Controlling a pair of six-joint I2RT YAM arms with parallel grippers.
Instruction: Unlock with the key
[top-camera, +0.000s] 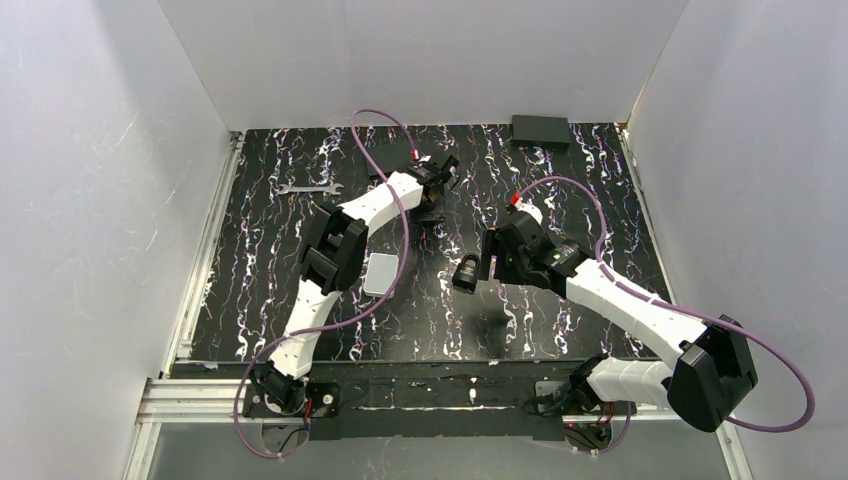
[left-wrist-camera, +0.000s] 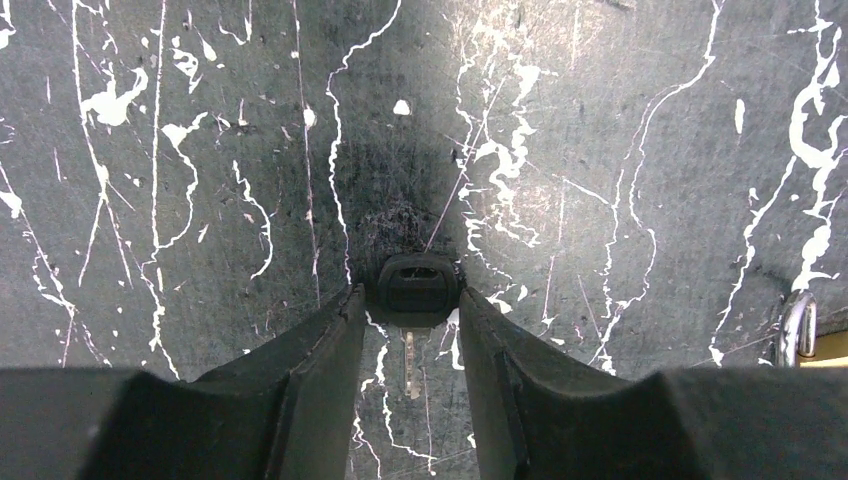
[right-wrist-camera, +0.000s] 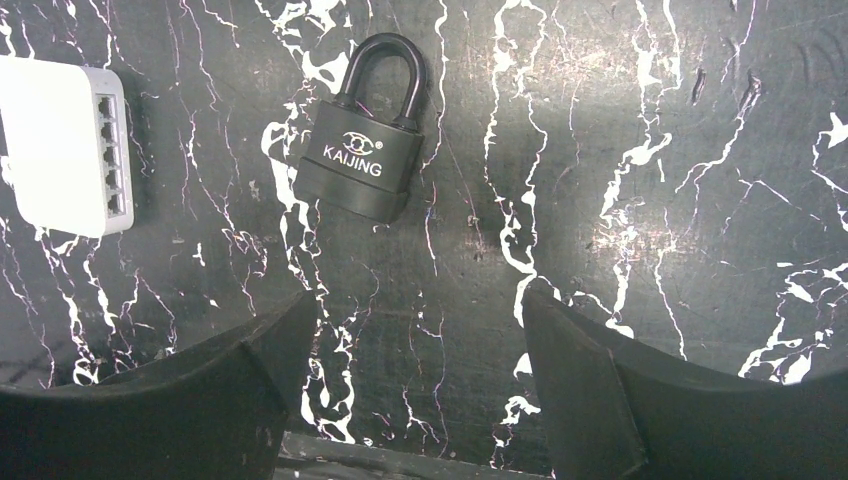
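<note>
Up close, the left gripper (left-wrist-camera: 410, 297) straddles the black head of the key (left-wrist-camera: 411, 305), flat on the table (top-camera: 250, 270) at its far middle, pinched or not I cannot tell, while the right gripper (right-wrist-camera: 415, 300) hangs spread and empty near the shut padlock (right-wrist-camera: 360, 160), so all the unlocking is left, on a scuffed black white-veined top between bare white walls (top-camera: 430, 60).

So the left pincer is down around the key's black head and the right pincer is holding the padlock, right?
No. The right pincer is open and empty; the right wrist view shows the padlock lying on the table ahead of it. The left pincer is around the key.
</note>
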